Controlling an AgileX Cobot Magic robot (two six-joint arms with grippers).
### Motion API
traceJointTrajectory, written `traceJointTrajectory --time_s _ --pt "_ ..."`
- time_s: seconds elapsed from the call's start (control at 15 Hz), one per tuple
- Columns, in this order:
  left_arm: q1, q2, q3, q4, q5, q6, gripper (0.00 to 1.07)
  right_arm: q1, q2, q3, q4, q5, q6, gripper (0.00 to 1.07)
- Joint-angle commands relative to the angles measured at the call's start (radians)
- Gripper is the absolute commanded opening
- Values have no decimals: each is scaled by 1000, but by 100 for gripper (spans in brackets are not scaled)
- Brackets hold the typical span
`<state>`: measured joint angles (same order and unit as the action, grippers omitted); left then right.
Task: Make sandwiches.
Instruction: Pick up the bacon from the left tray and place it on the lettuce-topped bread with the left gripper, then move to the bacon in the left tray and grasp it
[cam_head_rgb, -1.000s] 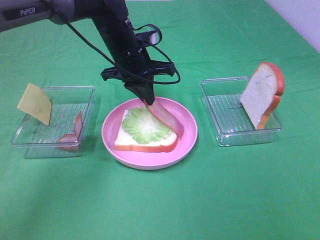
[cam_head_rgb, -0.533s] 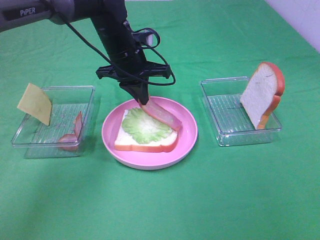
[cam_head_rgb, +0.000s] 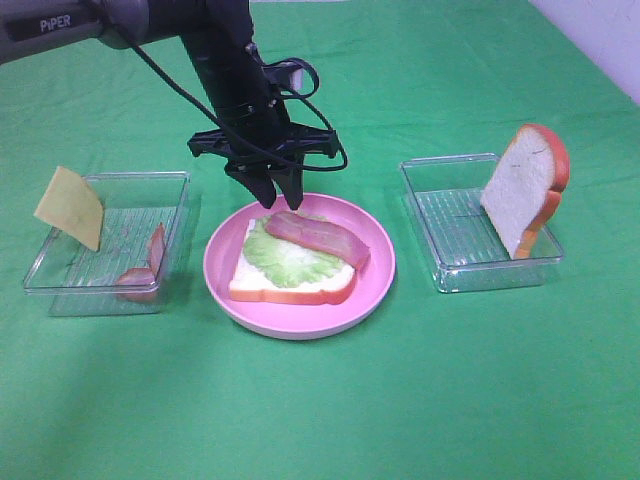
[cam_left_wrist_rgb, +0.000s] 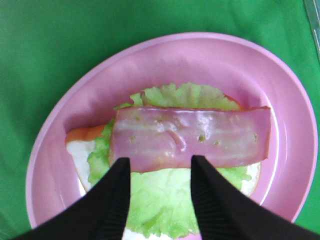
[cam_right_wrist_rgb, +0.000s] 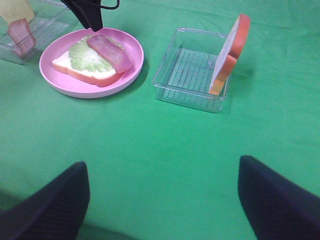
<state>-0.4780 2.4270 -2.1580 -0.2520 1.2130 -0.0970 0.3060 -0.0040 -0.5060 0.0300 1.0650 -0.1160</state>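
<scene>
Jaws of the left gripper (cam_head_rgb: 278, 196) parted, gripping nothing, tips poised at one long edge of the bacon strip (cam_head_rgb: 318, 237). Just below those tips, on the pink plate (cam_head_rgb: 375, 290): half-built sandwich (cam_head_rgb: 255, 286). Shows a white bread slice with orange-brown crust, frilly pale green lettuce (cam_head_rgb: 280, 256), reddish-pink bacon lying flat across the top. Jaws of the right gripper (cam_right_wrist_rgb: 162, 170) spread wide, empty, well apart from the plate. Far to the side of both, second bread slice (cam_head_rgb: 525, 190) leaning upright in a clear tray (cam_head_rgb: 445, 235).
</scene>
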Motion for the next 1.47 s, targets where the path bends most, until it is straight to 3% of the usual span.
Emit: traceJointTrajectory --time_s 0.07,0.4,0.53,0.8,1.0,1.07,1.47 --pt "-2 -2 -2 13 60 1 59 4 -23 4 -3 -8 -3 75" --pt "-2 -61 -14 38 60 -1 63 4 -23 4 -3 -8 -3 75" --pt "-2 -114 -13 103 60 -46 64 4 -23 4 -3 -8 -3 75" --pt "-2 -179 5 131 61 -72 64 4 -23 4 -3 -8 -3 75" --pt "-2 -291 174 176 61 -100 64 4 -23 4 -3 -8 -3 75" --pt "-2 -323 221 196 61 -134 64 4 -23 4 -3 -8 -3 75" --pt "-2 -487 444 240 61 -224 64 4 -23 4 -3 -8 -3 75"
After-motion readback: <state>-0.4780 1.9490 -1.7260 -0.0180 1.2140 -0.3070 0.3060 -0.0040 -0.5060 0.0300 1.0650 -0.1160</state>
